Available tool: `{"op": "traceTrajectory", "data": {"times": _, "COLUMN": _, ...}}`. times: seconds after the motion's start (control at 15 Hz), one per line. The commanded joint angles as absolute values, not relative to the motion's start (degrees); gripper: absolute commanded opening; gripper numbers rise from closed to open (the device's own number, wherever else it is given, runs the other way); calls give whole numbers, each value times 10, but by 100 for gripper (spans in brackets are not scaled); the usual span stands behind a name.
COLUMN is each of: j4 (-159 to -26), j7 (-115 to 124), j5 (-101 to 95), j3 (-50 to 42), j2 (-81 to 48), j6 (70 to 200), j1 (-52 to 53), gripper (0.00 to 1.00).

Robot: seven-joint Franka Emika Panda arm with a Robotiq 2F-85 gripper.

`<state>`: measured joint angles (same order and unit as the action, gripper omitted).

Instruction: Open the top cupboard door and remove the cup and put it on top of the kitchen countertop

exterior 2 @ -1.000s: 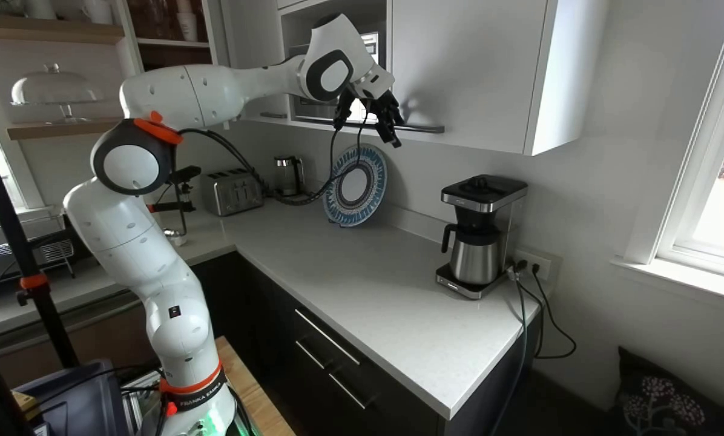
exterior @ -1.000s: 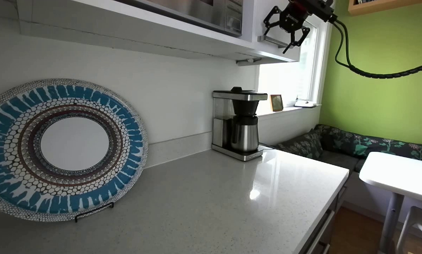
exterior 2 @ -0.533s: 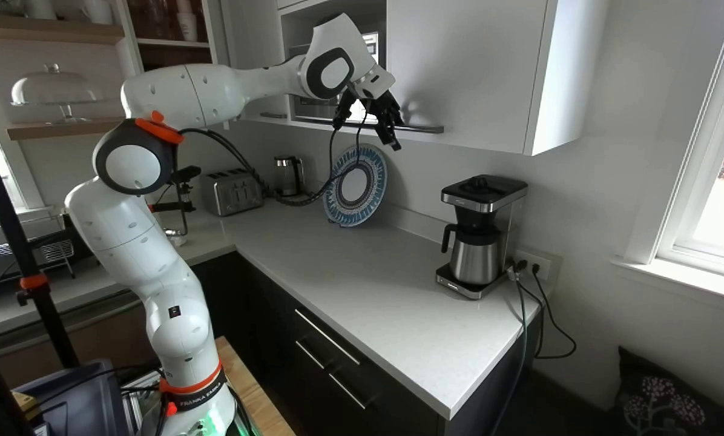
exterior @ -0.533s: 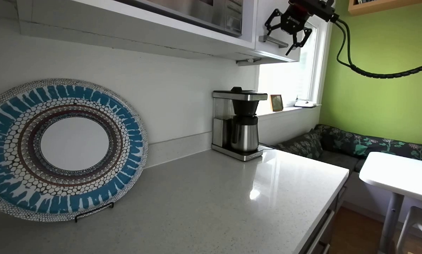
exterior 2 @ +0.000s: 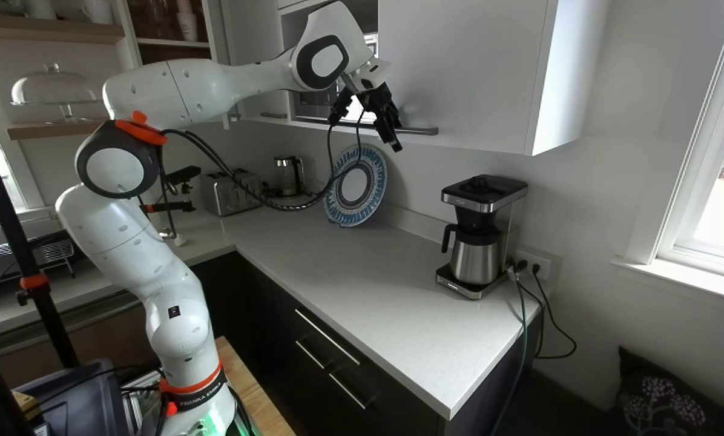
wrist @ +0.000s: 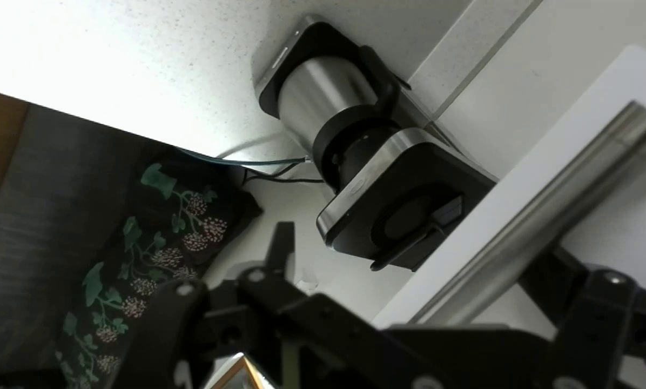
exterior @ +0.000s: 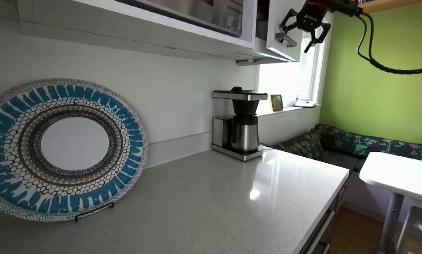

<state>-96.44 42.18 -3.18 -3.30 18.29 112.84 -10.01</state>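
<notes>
1. A black two-fingered gripper (exterior: 294, 45), fingers parted, hooks one finger behind the silver metal bar handle (exterior 2: 421, 130) of a flat white cupboard door (exterior 2: 471, 66).
2. The door stands ajar above the smooth pale grey countertop (exterior 2: 368, 278), toward its back corner by the window (exterior 2: 722, 224).
3. Inside, a grey shape (exterior: 262, 29) is too dim to identify.

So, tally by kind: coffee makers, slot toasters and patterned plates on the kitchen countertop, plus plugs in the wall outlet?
Coffee maker, on the kitchen countertop: 1
Slot toaster: 1
Patterned plate: 1
Plugs in the wall outlet: 2
Total: 5
</notes>
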Motion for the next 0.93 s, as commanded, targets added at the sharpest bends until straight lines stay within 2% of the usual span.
{"op": "traceTrajectory", "data": {"times": 0.0, "j4": -1011, "j7": 342, "j5": -55, "j3": -61, "j2": 228, "j6": 1082, "j1": -118, "gripper": 100}}
{"op": "traceTrajectory", "data": {"times": 0.87, "j4": -1056, "j7": 82, "j5": -35, "j3": -142, "j2": 292, "j6": 1054, "j1": -134, "gripper": 100}}
